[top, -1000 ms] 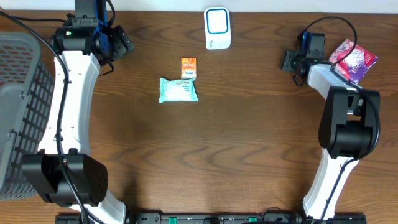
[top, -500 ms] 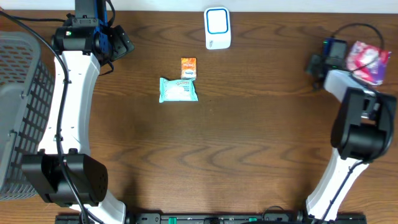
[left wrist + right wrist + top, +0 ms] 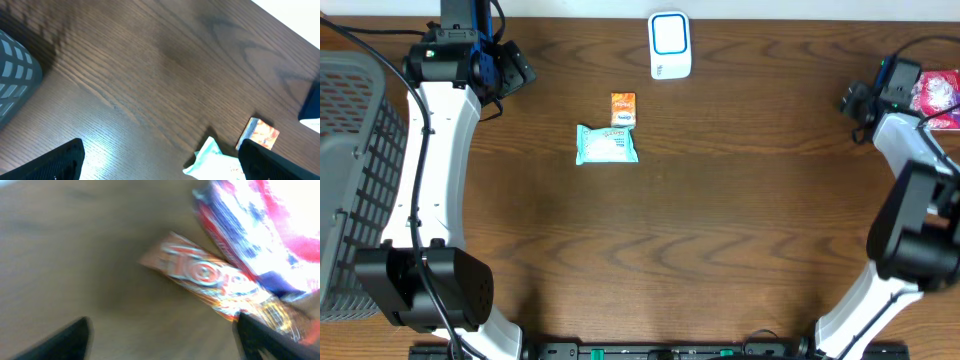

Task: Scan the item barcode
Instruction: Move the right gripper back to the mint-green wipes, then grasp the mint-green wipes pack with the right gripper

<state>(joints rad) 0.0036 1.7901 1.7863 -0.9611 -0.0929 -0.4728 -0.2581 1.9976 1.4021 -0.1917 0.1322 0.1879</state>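
At the far right edge of the desk (image 3: 720,230), a pink packet (image 3: 942,95) was seen lying, close to the right arm's wrist. The right pincer (image 3: 164,325) was spread wide, and nothing was gripped between its jaws. In the blurred wrist view, the packet and an orange wrapper (image 3: 210,277) just beside it were seen lying ahead of the fingers. The scanner (image 3: 670,45) was placed at the back middle, well apart from the packet. A small orange sachet (image 3: 623,108) and a teal pack (image 3: 608,145) were laid touching near the centre. The left pincer (image 3: 160,155) was held wide open and empty near the basket (image 3: 350,150).
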